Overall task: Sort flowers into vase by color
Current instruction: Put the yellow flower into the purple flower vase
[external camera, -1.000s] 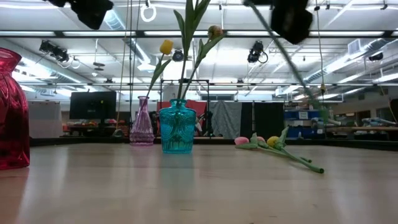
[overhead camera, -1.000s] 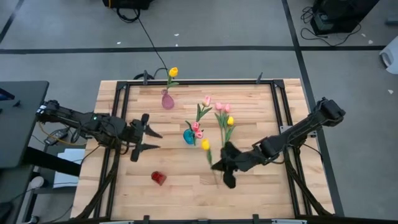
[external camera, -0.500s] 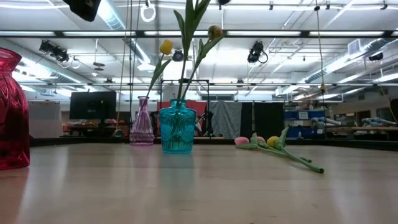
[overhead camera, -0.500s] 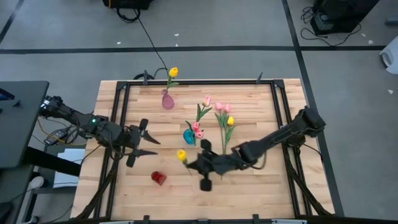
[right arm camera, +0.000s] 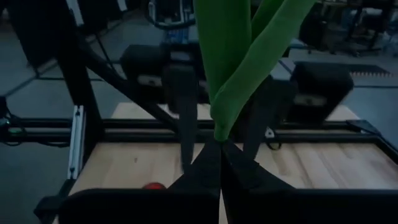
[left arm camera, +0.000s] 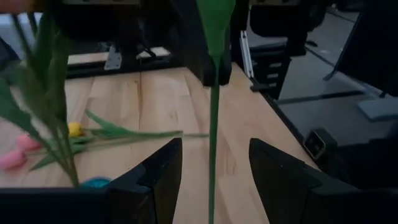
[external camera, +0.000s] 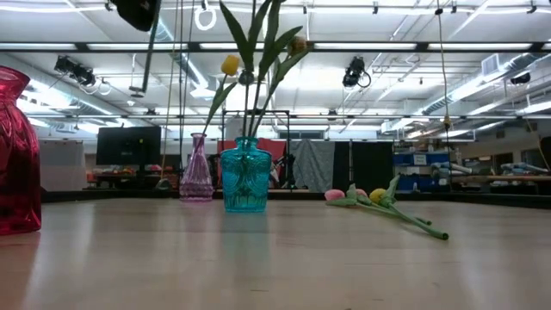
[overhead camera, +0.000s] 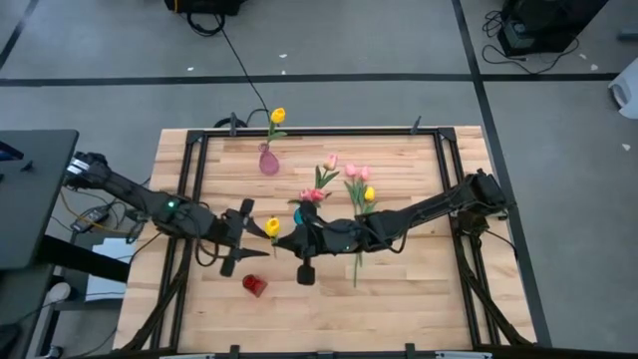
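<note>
- The right end effector [overhead camera: 282, 237] reaches across the middle of the wooden tabletop [overhead camera: 419, 289], its fingers clamped shut on the green stem of a yellow tulip [overhead camera: 271, 226].
- In the right wrist view the stem and leaves [right arm camera: 239, 56] of that tulip rise from the closed fingertips [right arm camera: 211, 163].
- The held flower's yellow head sits between the two arms, just beside the left end effector [overhead camera: 242, 235].
- The left end effector has its two fingers spread apart, holding nothing; in the left wrist view the held stem [left arm camera: 214, 130] hangs in the gap between its fingers [left arm camera: 158, 171].
- A teal vase [external camera: 244, 179] stands near the tabletop's middle with a few stems in it; from above pink heads [overhead camera: 313, 195] show over it, partly covered by the right arm.
- A small pink vase [overhead camera: 268, 162] stands near the far edge and holds one yellow tulip [overhead camera: 277, 116].
- Loose flowers [overhead camera: 356, 184] with pink and yellow heads lie flat on the tabletop beside the teal vase, under and beyond the right arm.
- A red vase [overhead camera: 254, 285] stands near the front edge, close to the left end effector; I cannot tell whether anything is in it.
</note>
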